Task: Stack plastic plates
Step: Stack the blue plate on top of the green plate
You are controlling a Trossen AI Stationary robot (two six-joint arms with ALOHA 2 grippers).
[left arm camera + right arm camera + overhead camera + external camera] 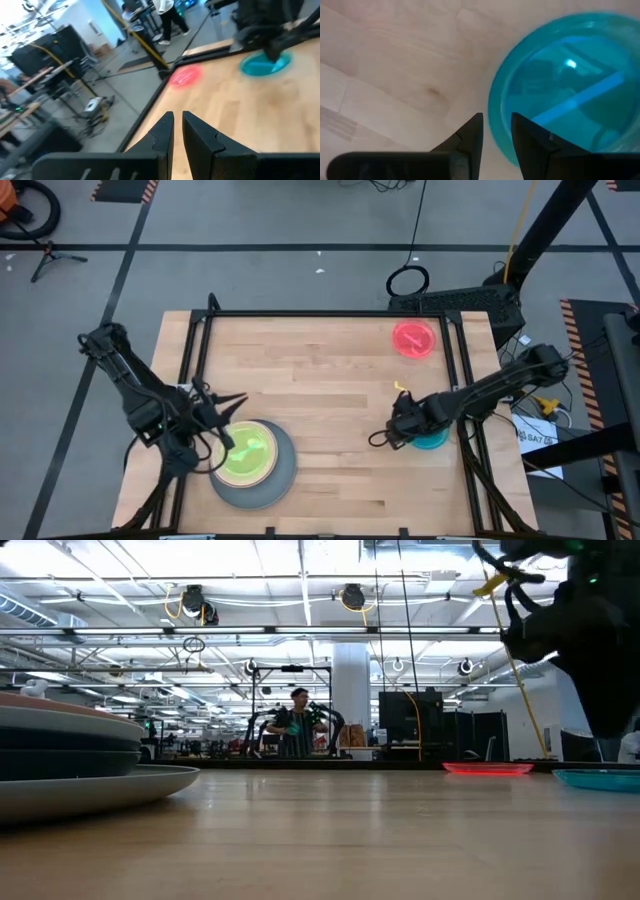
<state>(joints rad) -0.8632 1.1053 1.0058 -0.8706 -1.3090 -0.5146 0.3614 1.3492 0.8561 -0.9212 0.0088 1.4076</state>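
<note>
Room: wide workshop with ceiling rails and lamps; in the low view a person [298,725] stands far behind the table among dark equipment.
Surface: pale wooden table [330,380] inside a dark frame, on a grey floor.
Stack: near the table's front-left corner, a large grey plate [280,478] at the bottom, with more plates on it and a green plate [248,452] on top; the low view shows layered rims, but the colours between cannot be told.
Red plate: small translucent red plate [414,338] lies alone towards the far right corner, well apart from the stack.
Teal plate: small teal plate [432,440] lies near the right edge, partly hidden under the right arm in the high view.
Left gripper: left gripper [177,122] hovers at the stack's left side, above its rim; fingers [165,131] stand with only a narrow slit between them and hold nothing.
Right gripper: right gripper [496,125] hangs over the teal plate's rim; fingers [474,131] are slightly parted, the rim showing in the gap between them; whether they touch it I cannot tell.
</note>
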